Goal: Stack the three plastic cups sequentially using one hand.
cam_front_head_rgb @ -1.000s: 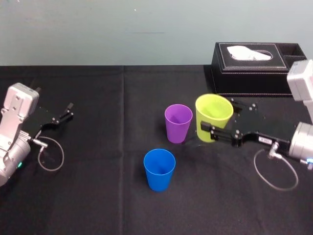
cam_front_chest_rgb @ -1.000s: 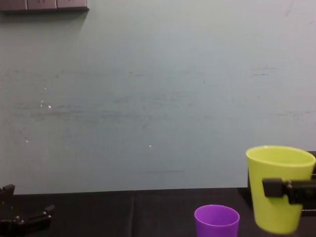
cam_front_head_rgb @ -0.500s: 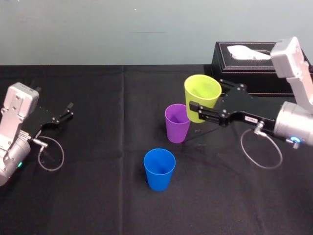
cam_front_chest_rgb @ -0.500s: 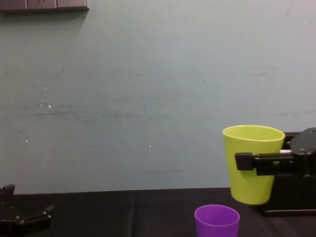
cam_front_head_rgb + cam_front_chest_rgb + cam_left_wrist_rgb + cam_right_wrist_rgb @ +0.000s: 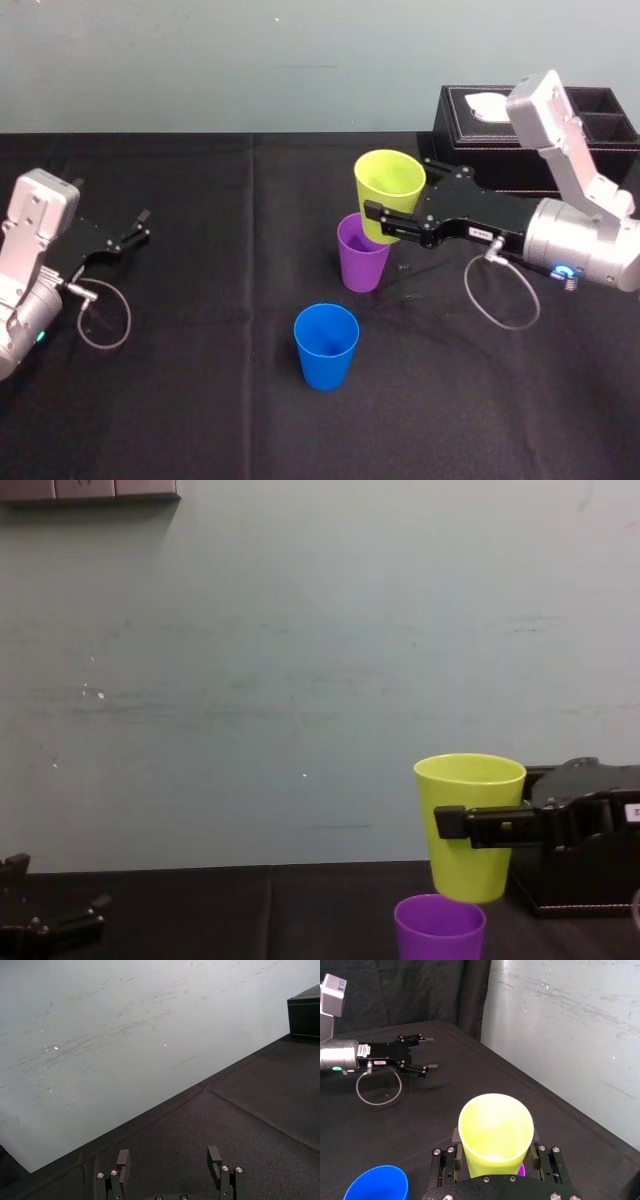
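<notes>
**Yellow-green cup held over the purple cup**

The yellow-green cup is off the desk, upright, directly above the purple cup. In the chest view its base meets the line of the purple rim; whether it is touching or already inside cannot be told. The right tool grasps it, one finger on each side of the cup around mid-height, reaching in from the right. The right wrist view looks down into the yellow-green cup and shows a sliver of purple under it.

The blue cup stands alone, nearer the robot and slightly to the left, apart from the other two. A black tissue box sits at the desk's far right, behind the right arm, which covers part of its front. Nothing lies between the cups.

The left tool rests at the desk's far left, well apart from the cups, its fingers spread with nothing between them.

In the chest view the purple cup is cut off by the lower edge.
</notes>
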`<state>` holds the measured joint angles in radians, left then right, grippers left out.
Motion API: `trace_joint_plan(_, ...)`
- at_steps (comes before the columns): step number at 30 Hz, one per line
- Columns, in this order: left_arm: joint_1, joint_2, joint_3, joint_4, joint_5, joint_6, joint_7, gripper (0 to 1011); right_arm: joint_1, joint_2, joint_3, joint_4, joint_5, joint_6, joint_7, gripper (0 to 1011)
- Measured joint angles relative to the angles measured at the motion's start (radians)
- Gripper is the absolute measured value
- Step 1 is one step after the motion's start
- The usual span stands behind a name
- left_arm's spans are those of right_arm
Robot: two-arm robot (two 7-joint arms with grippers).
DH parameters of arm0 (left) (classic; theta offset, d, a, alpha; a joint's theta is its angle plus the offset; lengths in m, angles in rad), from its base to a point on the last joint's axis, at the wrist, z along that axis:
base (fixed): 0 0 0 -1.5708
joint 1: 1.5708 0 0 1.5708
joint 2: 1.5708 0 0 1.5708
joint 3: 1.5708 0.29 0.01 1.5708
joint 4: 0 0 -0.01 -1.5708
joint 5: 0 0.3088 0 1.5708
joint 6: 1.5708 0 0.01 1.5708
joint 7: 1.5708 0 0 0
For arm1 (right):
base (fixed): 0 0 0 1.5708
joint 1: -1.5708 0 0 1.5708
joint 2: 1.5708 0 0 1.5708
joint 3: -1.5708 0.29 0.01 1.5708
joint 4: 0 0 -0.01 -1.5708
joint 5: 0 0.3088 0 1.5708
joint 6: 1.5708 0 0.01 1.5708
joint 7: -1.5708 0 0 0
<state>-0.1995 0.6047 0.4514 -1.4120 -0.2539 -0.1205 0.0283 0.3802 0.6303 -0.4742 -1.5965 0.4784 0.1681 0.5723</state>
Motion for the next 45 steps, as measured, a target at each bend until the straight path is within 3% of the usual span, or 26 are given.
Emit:
trace_joint_plan(22, 0.0, 0.0, 0.0, 0.0, 0.0, 0.0, 0.0, 1011, 0.076, -0.078, -0.059, 0.147, -0.041, -0.015, 0.024, 731)
trace_joint_plan(45, 0.0, 0.0, 0.0, 0.0, 0.0, 0.0, 0.0, 1012, 0.085, -0.102, -0.076, 0.199, -0.068, -0.028, 0.031, 731)
